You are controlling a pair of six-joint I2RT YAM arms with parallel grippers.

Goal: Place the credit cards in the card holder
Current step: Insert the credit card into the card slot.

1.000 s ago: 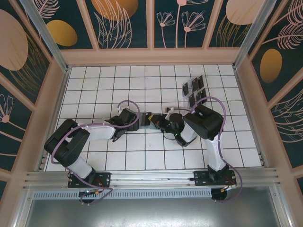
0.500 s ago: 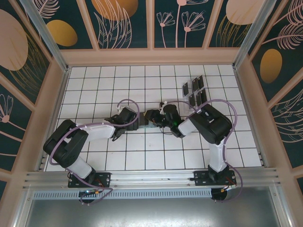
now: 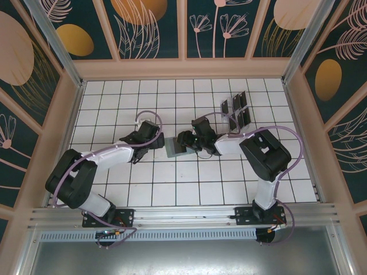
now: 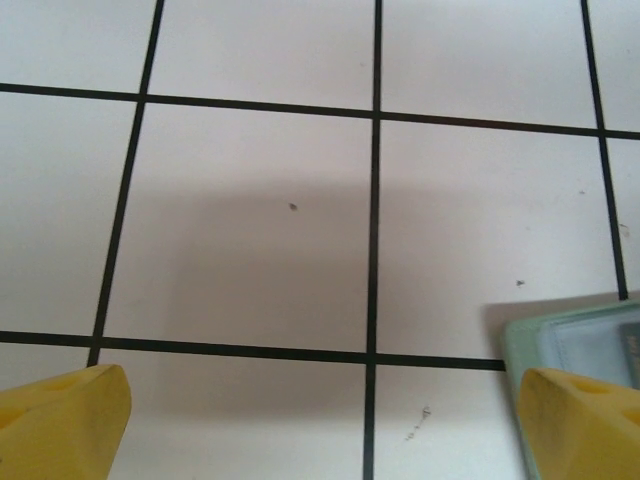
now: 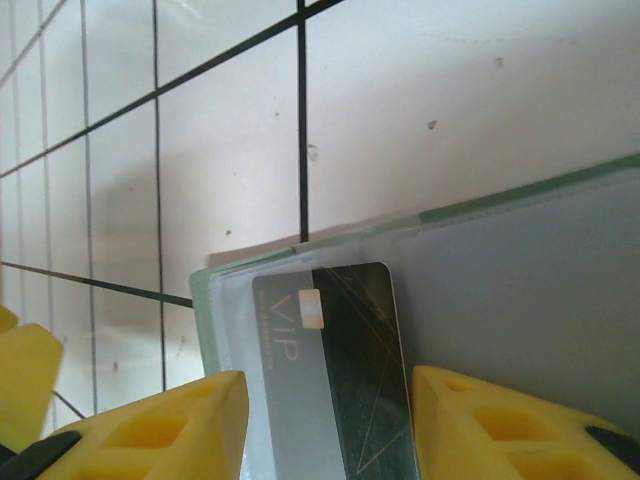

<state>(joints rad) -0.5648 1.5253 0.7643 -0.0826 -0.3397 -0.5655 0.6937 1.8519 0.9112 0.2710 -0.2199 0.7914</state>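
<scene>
The sage-green card holder (image 3: 174, 150) lies open on the white tiles at mid-table. My right gripper (image 3: 188, 141) is over its right side. In the right wrist view a black credit card (image 5: 340, 370) marked VIP sits between the yellow fingers (image 5: 160, 430), its left part under the card holder's (image 5: 520, 290) clear sleeve, and my right gripper (image 5: 328, 385) is part open. My left gripper (image 3: 150, 143) is just left of the card holder, open with only bare tile between its fingers (image 4: 320, 385). A corner of the card holder (image 4: 590, 335) shows beneath the right fingertip.
A clear plastic rack (image 3: 235, 112) holding several more black cards stands at the back right. Wooden walls (image 3: 183, 69) enclose the tiled floor. Both arms' elbows rest low near the front rail (image 3: 183, 215).
My left gripper has pulled back to the left, uncovering the card holder. The right gripper has turned above the card holder and opened partway.
</scene>
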